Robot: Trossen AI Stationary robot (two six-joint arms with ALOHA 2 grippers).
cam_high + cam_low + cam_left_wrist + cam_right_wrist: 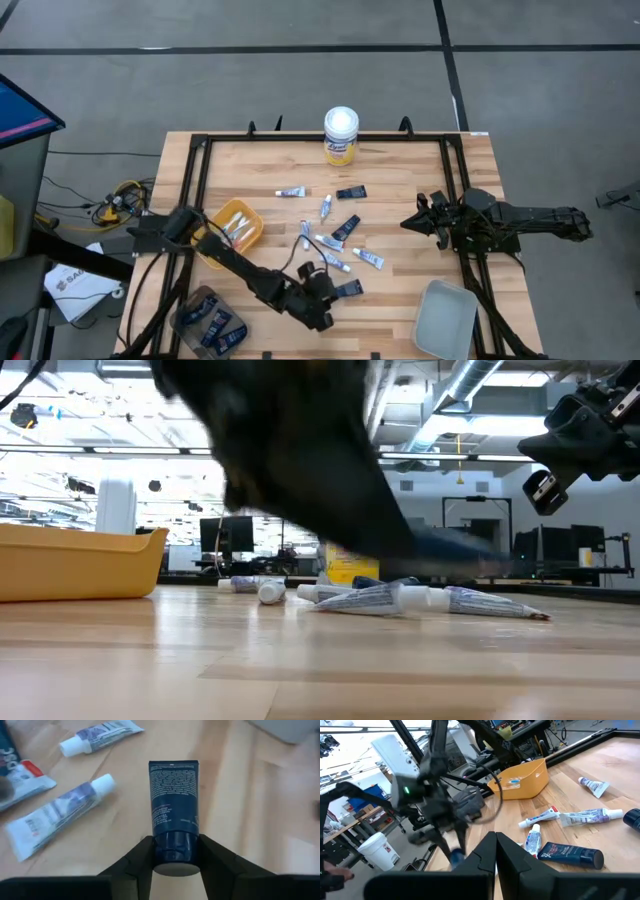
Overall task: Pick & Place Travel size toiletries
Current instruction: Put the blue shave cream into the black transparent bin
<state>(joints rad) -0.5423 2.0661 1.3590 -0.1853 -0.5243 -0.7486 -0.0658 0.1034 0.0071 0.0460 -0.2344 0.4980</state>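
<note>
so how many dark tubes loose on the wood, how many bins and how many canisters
dark tubes: 3, the third gripped in the left claw
bins: 3, yellow bin, dark bin, grey bin
yellow canister: 1
total: 7

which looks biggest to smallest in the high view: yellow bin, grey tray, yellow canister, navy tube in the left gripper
1. Grey tray and yellow bin: too close in size to rank.
2. Yellow canister.
3. Navy tube, gripped by the left gripper.
</note>
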